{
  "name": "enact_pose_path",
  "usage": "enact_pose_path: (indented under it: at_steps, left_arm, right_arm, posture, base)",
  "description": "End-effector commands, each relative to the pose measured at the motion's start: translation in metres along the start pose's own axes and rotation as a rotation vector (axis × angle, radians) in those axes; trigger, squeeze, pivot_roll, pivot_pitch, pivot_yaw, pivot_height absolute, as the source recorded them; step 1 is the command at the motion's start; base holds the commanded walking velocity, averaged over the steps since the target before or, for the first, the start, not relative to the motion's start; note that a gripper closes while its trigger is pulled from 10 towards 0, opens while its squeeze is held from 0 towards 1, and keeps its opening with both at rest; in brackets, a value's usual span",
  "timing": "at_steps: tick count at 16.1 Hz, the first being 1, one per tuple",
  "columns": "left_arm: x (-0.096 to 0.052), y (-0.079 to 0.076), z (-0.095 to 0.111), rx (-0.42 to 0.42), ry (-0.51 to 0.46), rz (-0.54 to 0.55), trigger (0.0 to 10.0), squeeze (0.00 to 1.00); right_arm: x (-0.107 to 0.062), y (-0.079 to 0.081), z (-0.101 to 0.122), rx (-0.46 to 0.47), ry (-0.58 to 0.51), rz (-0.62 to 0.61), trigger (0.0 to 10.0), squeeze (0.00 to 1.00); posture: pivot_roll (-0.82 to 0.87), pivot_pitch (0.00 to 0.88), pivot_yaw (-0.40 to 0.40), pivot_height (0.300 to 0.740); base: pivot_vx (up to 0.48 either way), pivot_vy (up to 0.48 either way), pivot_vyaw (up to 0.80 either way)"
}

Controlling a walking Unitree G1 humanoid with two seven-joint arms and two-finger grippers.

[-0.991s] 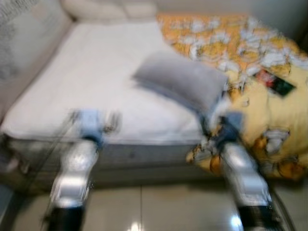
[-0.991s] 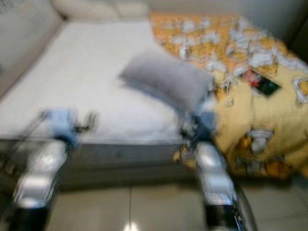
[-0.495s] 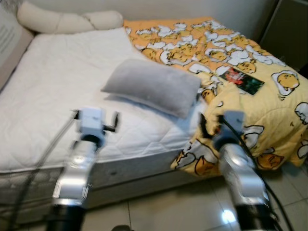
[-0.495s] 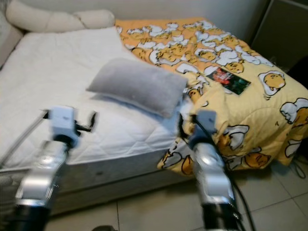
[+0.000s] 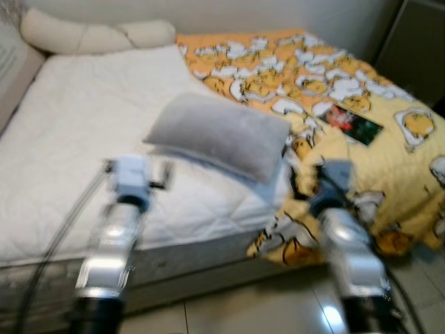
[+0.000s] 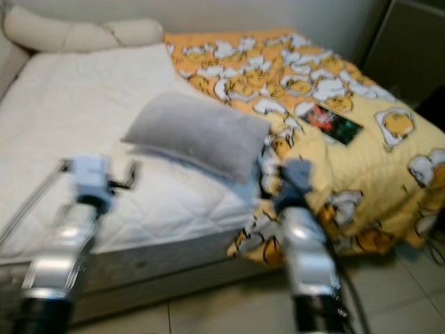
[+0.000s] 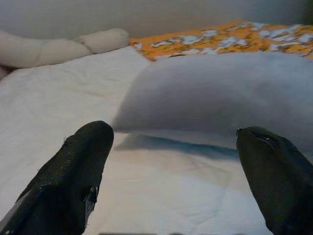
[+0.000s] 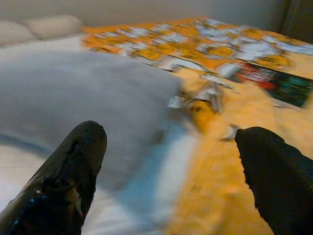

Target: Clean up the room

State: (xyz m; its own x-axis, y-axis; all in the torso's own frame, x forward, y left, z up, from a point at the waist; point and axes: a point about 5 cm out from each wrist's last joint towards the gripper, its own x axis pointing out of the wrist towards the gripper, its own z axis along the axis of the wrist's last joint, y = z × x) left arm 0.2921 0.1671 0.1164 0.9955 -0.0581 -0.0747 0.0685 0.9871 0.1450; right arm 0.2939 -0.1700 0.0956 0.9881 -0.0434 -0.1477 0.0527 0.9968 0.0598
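So the robot's still moving at the foot of the bed (image 5: 83,139) with both arms raised. The grey pillow (image 5: 219,136) is lying crooked in the middle of the mattress, its right end resting on the edge of the yellow egg-print quilt (image 5: 389,181). A dark book (image 5: 354,120) sits on the quilt at about 2 o'clock from the pillow, well apart from it. Two cream bolsters (image 5: 90,35) are up at the head, around 11 o'clock.

The left gripper (image 7: 171,161) is spread wide with nothing in it, aimed at the pillow's near-left end. The right gripper (image 8: 171,161) is also wide open and empty, pointing at the seam where pillow meets quilt.

My guess is the pillow is the next thing to be tidied. Stuff that could go sideways:

- The right fingers could catch quilt along with pillow, since the two overlap right there. Lifting would then drag the quilt further off the corner, where it's already hanging toward the floor.
- The pillow's soft, so pinching one end only would probably let it sag and slip out.
- A tugged quilt could slide the book off.
- The head views are blurry, so it looks like the robot's still moving. Reaching mid-step could miss.
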Motion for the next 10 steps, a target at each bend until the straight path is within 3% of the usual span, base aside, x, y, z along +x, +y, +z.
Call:
enact_pose_path:
  at_steps: [1, 7, 8, 10]
  left_arm:
    - [-0.0007, 0.0111, 0.0025, 0.017, -0.007, 0.032, 10.0, 1.00]
    - [-0.0025, 0.0105, 0.0023, 0.013, -0.006, 0.032, 10.0, 1.00]
    - [-0.0025, 0.0107, 0.0023, 0.013, -0.006, 0.032, 10.0, 1.00]
    - [-0.0030, 0.0109, 0.0025, 0.013, -0.007, 0.033, 10.0, 1.00]
  right_arm:
    - [0.0022, 0.0100, 0.0081, 0.017, -0.032, 0.031, 10.0, 0.00]
    - [0.0030, 0.0100, 0.0079, -0.005, -0.028, 0.034, 10.0, 0.00]
    - [0.0037, 0.0125, 0.0082, -0.043, -0.025, 0.059, 10.0, 0.00]
    - [0.0036, 0.0151, 0.0078, -0.086, -0.021, 0.074, 10.0, 0.00]
  posture:
    - [0.06, 0.000, -0.005, 0.740]
    - [0.06, 0.000, -0.007, 0.740]
    - [0.06, 0.000, -0.007, 0.740]
    - [0.06, 0.000, -0.009, 0.740]
  base:
    - [0.386, 0.000, 0.00]
    - [0.390, 0.000, 0.00]
    - [0.390, 0.000, 0.00]
    - [0.390, 0.000, 0.67]
